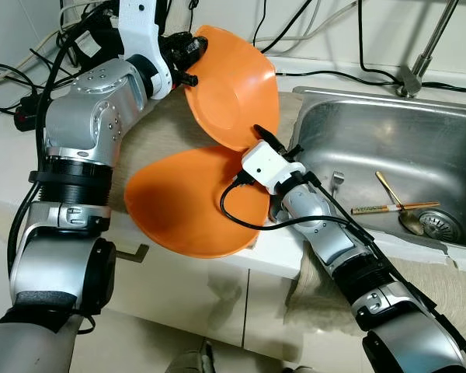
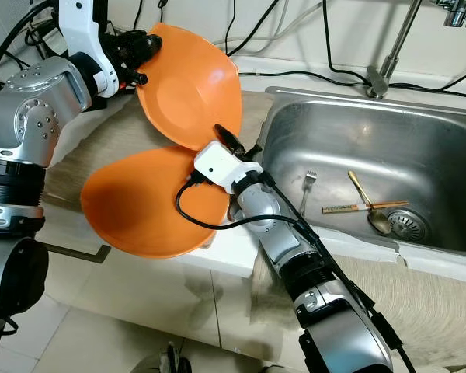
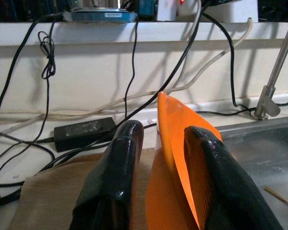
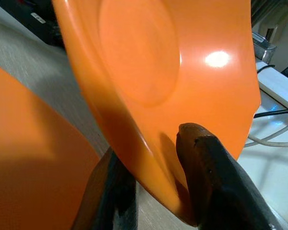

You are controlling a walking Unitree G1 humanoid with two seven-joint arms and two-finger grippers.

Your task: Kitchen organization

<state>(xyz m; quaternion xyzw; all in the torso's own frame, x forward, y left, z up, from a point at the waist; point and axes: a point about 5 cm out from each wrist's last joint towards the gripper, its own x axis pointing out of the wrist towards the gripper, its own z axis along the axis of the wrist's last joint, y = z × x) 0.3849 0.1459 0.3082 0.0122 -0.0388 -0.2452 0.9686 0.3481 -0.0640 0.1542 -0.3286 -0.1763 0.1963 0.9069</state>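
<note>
Holding the glossy orange plastic bowl (image 1: 233,89) upright on edge over the beige counter mat (image 2: 85,159), left gripper (image 3: 158,158) and right gripper (image 4: 153,191) both clamped on its rim. Judging: free one grip first, then lower w/o twisting onto second orange bowl (image 1: 190,202) beside steel sink (image 1: 373,148).
</note>
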